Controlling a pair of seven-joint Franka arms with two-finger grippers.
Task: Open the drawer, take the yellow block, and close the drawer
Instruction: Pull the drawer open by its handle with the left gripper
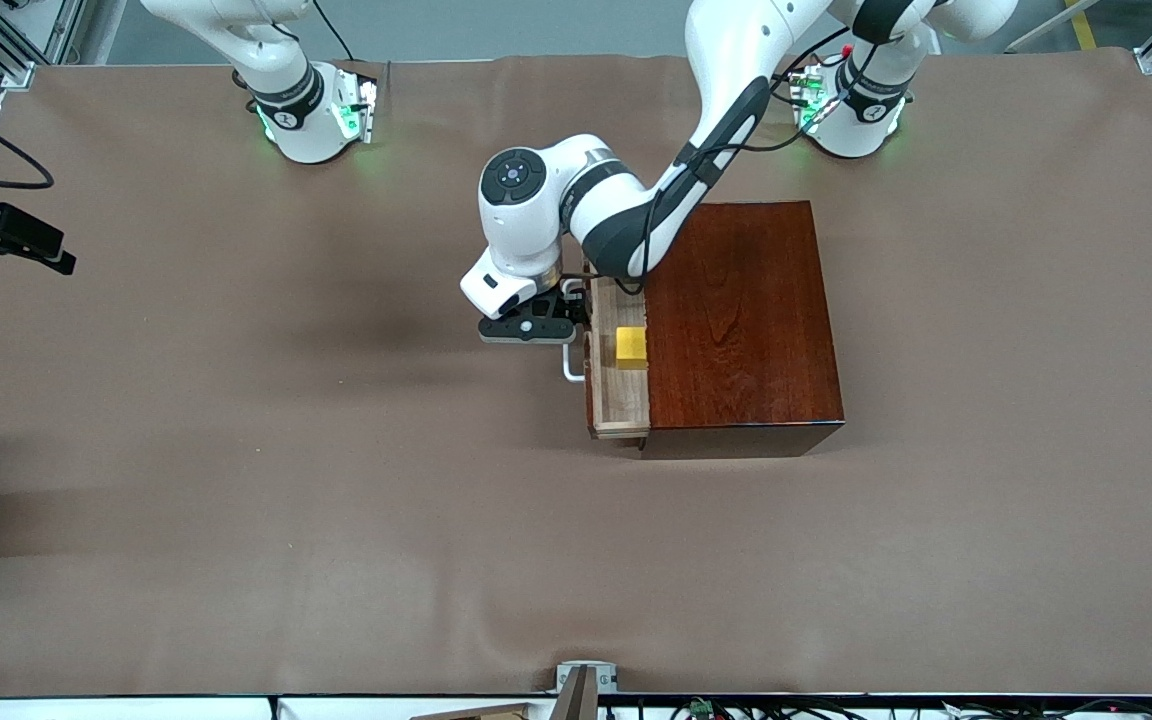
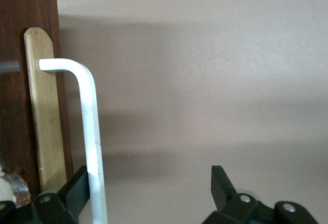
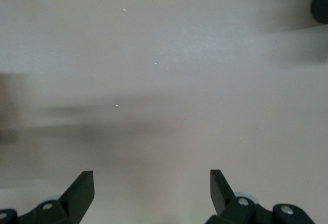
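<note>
Yellow block (image 1: 631, 346) lies exposed mid-frame in our part-open drawer (image 1: 619, 385); left gripper (image 1: 564, 322) spread wide around handle (image 2: 91, 141), right gripper (image 3: 152, 188) wide, waiting; next, reach in

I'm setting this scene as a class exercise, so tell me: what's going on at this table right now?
The left arm reaches across to the dark wooden box, with the left gripper at the white handle of the drawer. Its fingers are spread, one beside the bar, not clamped on it. The drawer is pulled partly out, and the yellow block sits inside, untouched. The right gripper waits open over the bare brown table cover.
</note>
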